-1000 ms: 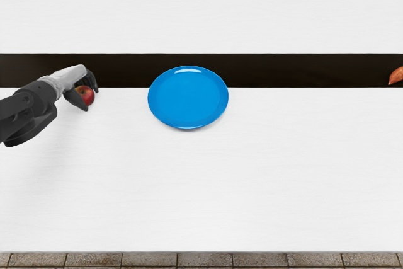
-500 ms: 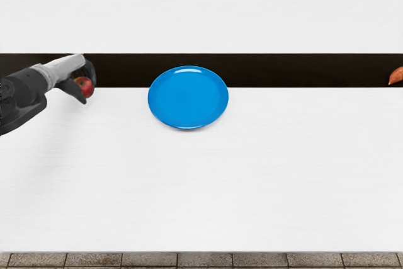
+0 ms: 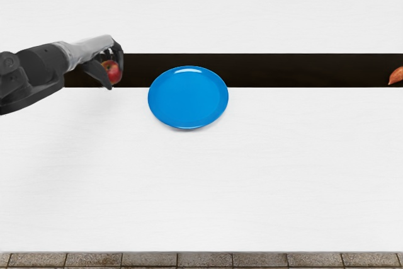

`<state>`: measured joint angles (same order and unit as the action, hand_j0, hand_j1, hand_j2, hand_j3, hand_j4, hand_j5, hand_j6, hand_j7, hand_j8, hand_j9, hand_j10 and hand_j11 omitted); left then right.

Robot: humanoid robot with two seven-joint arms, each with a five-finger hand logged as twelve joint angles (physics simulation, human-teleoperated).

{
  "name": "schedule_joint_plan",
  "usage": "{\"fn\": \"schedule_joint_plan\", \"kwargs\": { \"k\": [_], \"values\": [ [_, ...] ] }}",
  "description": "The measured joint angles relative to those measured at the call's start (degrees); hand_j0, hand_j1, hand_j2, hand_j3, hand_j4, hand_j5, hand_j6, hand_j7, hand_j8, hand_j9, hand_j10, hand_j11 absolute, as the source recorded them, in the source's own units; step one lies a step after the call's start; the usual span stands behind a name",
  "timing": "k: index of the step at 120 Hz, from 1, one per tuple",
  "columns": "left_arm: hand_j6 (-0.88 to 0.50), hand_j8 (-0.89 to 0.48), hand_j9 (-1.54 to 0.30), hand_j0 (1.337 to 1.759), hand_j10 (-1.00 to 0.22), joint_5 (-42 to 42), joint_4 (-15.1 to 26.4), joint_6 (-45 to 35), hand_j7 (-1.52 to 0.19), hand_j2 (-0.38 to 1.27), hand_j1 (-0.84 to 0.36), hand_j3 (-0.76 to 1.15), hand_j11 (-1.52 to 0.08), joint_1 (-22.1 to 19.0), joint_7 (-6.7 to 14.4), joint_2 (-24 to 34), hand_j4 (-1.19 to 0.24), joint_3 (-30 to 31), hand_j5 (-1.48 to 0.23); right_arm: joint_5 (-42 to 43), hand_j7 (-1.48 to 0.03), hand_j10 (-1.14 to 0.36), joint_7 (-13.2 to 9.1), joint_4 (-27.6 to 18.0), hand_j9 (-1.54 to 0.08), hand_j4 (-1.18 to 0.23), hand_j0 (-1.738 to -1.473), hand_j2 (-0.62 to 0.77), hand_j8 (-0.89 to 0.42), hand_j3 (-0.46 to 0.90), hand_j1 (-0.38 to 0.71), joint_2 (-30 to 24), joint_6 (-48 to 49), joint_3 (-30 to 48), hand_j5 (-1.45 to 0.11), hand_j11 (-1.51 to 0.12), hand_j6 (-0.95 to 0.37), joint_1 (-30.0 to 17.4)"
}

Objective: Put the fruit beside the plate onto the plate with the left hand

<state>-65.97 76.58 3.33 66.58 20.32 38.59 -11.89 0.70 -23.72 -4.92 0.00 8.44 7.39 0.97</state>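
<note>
The fruit (image 3: 113, 71) is being held clamped in the fingers (image 3: 118, 60) of the left hand (image 3: 104, 62) above the dark strip across the desk, left of the plate (image 3: 187, 97), and is best being kept gripped until low over the plate's middle.

Single cam: head view. Sits high on the near side and faces forward and down at a slant over the table (image 3: 201, 181). Medium range: table runs off both side edges, far edge just under frame top, floor tiles (image 3: 201, 260) strip at bottom, plate (image 3: 187, 97) slightly left of centre.
</note>
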Motion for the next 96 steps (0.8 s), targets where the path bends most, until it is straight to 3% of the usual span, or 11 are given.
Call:
{"fn": "schedule_joint_plan", "kwargs": {
  "k": [68,96],
  "values": [
    [-0.32,-0.32,-1.10,1.651,-0.60,2.76,-0.20,2.43,-1.12,0.51,-0.38,0.00,-1.11,3.67,6.11,-13.83,-0.74,-0.15,-1.21,0.24,0.00,0.00,-0.01,0.00,0.00,0.00,-1.658,0.00,0.00,0.00,-0.35,0.00,-0.16,-0.09,0.00,0.00,0.00,0.43],
    [-0.31,-0.31,-1.12,1.650,-0.59,2.87,-5.24,2.54,-1.13,0.51,-0.38,0.00,-1.13,5.69,7.26,-21.18,-0.76,0.00,-1.22,0.26,0.00,0.00,0.00,0.00,0.00,0.00,-1.658,0.00,0.00,0.00,-0.35,0.00,-0.25,-0.09,0.00,0.00,0.00,0.43]
  ]
}}
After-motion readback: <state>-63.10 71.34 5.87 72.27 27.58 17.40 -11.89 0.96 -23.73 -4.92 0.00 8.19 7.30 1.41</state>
